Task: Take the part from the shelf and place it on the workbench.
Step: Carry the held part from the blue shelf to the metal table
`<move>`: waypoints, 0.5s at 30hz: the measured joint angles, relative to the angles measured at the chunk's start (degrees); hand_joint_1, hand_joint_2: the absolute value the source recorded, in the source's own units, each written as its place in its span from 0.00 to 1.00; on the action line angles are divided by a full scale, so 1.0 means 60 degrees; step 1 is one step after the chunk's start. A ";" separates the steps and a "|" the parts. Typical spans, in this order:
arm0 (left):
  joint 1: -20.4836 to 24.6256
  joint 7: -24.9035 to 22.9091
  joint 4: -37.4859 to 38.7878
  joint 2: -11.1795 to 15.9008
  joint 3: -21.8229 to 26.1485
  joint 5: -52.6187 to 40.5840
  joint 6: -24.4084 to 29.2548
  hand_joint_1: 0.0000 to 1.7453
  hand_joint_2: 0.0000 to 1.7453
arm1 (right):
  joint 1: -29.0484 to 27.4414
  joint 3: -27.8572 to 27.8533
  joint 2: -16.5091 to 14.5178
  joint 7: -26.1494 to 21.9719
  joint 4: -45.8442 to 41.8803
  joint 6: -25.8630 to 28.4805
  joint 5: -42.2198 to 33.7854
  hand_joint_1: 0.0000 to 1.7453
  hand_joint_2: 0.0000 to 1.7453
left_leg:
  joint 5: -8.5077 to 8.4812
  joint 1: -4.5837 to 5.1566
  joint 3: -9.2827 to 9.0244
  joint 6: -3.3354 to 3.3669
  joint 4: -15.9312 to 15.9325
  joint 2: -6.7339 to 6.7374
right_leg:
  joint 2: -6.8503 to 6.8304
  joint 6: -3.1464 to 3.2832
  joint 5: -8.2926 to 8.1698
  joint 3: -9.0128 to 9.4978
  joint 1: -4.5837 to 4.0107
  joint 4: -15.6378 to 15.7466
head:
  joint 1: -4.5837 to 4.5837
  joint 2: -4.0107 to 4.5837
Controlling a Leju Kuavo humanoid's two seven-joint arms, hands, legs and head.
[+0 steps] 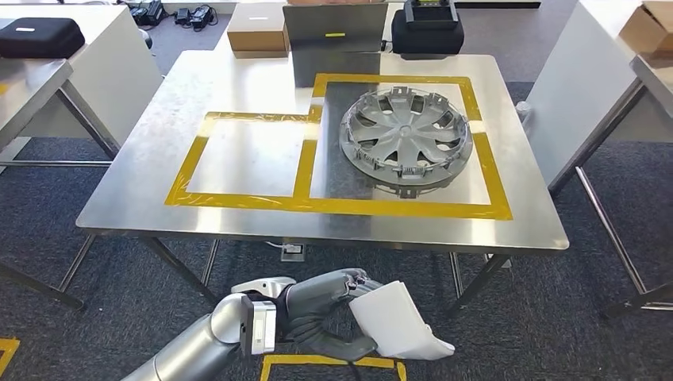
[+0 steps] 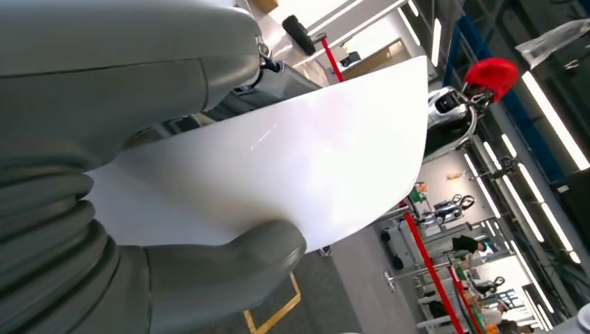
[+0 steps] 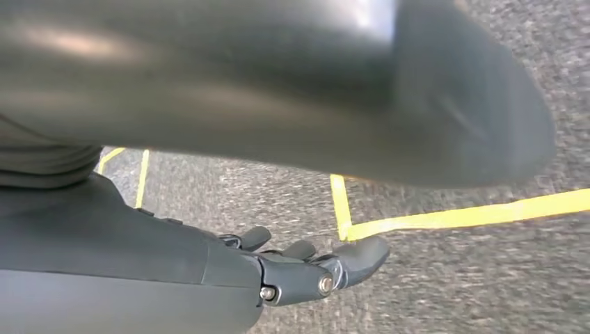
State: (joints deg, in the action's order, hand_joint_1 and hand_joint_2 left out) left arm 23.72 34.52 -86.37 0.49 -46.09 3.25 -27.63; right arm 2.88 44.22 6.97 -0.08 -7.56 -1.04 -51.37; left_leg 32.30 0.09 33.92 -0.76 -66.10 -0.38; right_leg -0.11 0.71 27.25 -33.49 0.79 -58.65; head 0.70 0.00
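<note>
My left hand (image 1: 317,309) grips a white curved panel part (image 1: 393,321) low in front of the steel workbench (image 1: 254,87), below its near edge. In the left wrist view the thumb (image 2: 229,271) presses under the white part (image 2: 292,167) and the other fingers lie over its top. The right hand (image 3: 292,268) hangs above the carpet, its fingers loosely apart and holding nothing. A silver wheel cover (image 1: 406,139) lies on the bench inside the right yellow-taped rectangle.
The left yellow-taped rectangle (image 1: 238,198) on the bench is bare. At the bench's far edge stand a cardboard box (image 1: 258,32), a grey panel (image 1: 335,28) and a black case (image 1: 427,30). Other tables flank it at left (image 1: 32,87) and right (image 1: 587,71).
</note>
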 joint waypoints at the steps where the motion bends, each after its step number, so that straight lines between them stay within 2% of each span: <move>1: -0.0033 0.0025 0.0005 0.0021 0.0005 -0.0031 -0.0017 1.00 1.00 | 0.0005 0.0001 0.0001 0.0038 0.0000 0.0005 -0.0012 0.00 0.00 | 0.0231 -0.0007 0.0386 -0.0031 -0.0618 0.0002 | 0.0002 0.0028 0.0056 0.0056 -0.0004 0.0002 | -0.0023 0.0000; 2: -0.0078 0.0035 0.0011 0.0037 0.0009 -0.0058 -0.0040 1.00 1.00 | 0.0004 0.0003 0.0001 0.0085 0.0000 0.0005 -0.0020 0.00 0.00 | 0.0408 -0.0014 0.0760 -0.0047 -0.1155 0.0003 | 0.0005 0.0039 0.0110 0.0109 -0.0011 0.0002 | -0.0030 0.0000; 3: -0.0119 0.0036 0.0015 0.0051 0.0012 -0.0085 -0.0066 1.00 1.00 | -0.0003 0.0005 0.0001 0.0123 0.0000 0.0005 -0.0024 0.00 0.00 | 0.0439 -0.0014 0.1035 -0.0044 -0.1456 0.0003 | 0.0009 0.0042 0.0170 0.0173 -0.0021 0.0001 | -0.0035 0.0000; 4: -0.0146 0.0029 0.0015 0.0058 0.0016 -0.0104 -0.0086 1.00 1.00 | -0.0009 0.0010 0.0000 0.0152 0.0000 0.0005 -0.0023 0.00 0.00 | 0.0263 -0.0012 0.1140 -0.0017 -0.1409 0.0003 | 0.0015 0.0039 0.0232 0.0251 -0.0031 0.0001 | -0.0040 0.0000; 5: -0.0155 0.0015 0.0006 0.0058 0.0024 -0.0123 -0.0098 1.00 1.00 | -0.0012 0.0017 -0.0001 0.0172 0.0000 0.0004 -0.0020 0.00 0.00 | -0.0102 -0.0004 0.1069 0.0034 -0.1020 0.0003 | 0.0020 0.0034 0.0299 0.0345 -0.0042 0.0001 | -0.0046 0.0000; 6: -0.0154 -0.0006 -0.0012 0.0057 0.0034 -0.0140 -0.0110 1.00 1.00 | -0.0011 0.0031 -0.0002 0.0183 0.0000 0.0004 -0.0016 0.00 0.00 | -0.0590 0.0015 0.0863 0.0110 -0.0371 0.0006 | 0.0025 0.0023 0.0373 0.0438 -0.0050 0.0006 | -0.0049 0.0000; 7: -0.0149 -0.0030 -0.0032 0.0055 0.0044 -0.0150 -0.0120 1.00 1.00 | -0.0004 0.0049 -0.0007 0.0198 0.0000 0.0004 -0.0014 0.00 0.00 | -0.0908 0.0053 0.0650 0.0183 0.0238 0.0012 | 0.0030 0.0002 0.0441 0.0521 -0.0061 0.0007 | -0.0049 0.0000; 8: -0.0138 -0.0070 -0.0050 0.0051 0.0054 -0.0158 -0.0141 1.00 1.00 | 0.0005 0.0072 -0.0015 0.0231 0.0000 0.0008 -0.0015 0.00 0.00 | -0.1025 0.0090 0.0483 0.0240 0.0721 0.0013 | 0.0033 -0.0034 0.0498 0.0565 -0.0064 0.0009 | -0.0056 0.0000; 9: -0.0130 -0.0112 -0.0070 0.0046 0.0063 -0.0164 -0.0166 1.00 1.00 | 0.0012 0.0097 -0.0021 0.0281 0.0000 0.0018 -0.0018 0.00 0.00 | -0.1068 0.0120 0.0380 0.0292 0.1010 0.0015 | 0.0031 -0.0086 0.0547 0.0579 -0.0065 0.0024 | -0.0061 0.0000; 10: -0.0121 -0.0157 -0.0086 0.0042 0.0071 -0.0170 -0.0190 1.00 1.00 | 0.0011 0.0121 -0.0031 0.0331 0.0000 0.0033 -0.0022 0.00 0.00 | -0.0989 0.0135 0.0352 0.0328 0.1096 0.0014 | 0.0029 -0.0151 0.0549 0.0599 -0.0075 0.0000 | -0.0062 0.0000; 13: -0.0073 -0.0264 -0.0139 -0.0015 0.0082 -0.0204 -0.0261 1.00 1.00 | 0.0002 0.0169 -0.0060 0.0402 0.0000 0.0048 -0.0030 0.00 0.00 | -0.1072 0.0066 0.0102 0.0464 0.1257 0.0006 | 0.0023 -0.0319 0.0568 0.0611 -0.0075 -0.0276 | -0.0046 0.0000; 14: -0.0033 -0.0291 -0.0146 -0.0048 0.0081 -0.0222 -0.0276 1.00 1.00 | 0.0015 0.0173 -0.0075 0.0387 0.0000 0.0027 -0.0037 0.00 0.00 | -0.1051 0.0043 0.0004 0.0503 0.1294 0.0008 | 0.0024 -0.0357 0.0664 0.0452 -0.0064 -0.0596 | -0.0028 0.0000; 15: 0.0012 -0.0313 -0.0142 -0.0077 0.0079 -0.0245 -0.0280 1.00 1.00 | 0.0031 0.0176 -0.0089 0.0355 0.0000 0.0006 -0.0045 0.00 0.00 | -0.1015 0.0033 -0.0055 0.0529 0.1326 0.0017 | 0.0025 -0.0394 0.0843 0.0158 -0.0051 -0.1093 | -0.0009 0.0000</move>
State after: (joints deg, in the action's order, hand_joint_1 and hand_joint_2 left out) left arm 23.80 32.64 -87.23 0.02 -45.61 1.78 -29.32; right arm 3.06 45.28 6.43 2.05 -7.56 -1.00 -51.64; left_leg 26.21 0.29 33.60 2.41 -58.14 -0.28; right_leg 0.04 -1.65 32.31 -32.54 0.48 -65.20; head 0.64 0.00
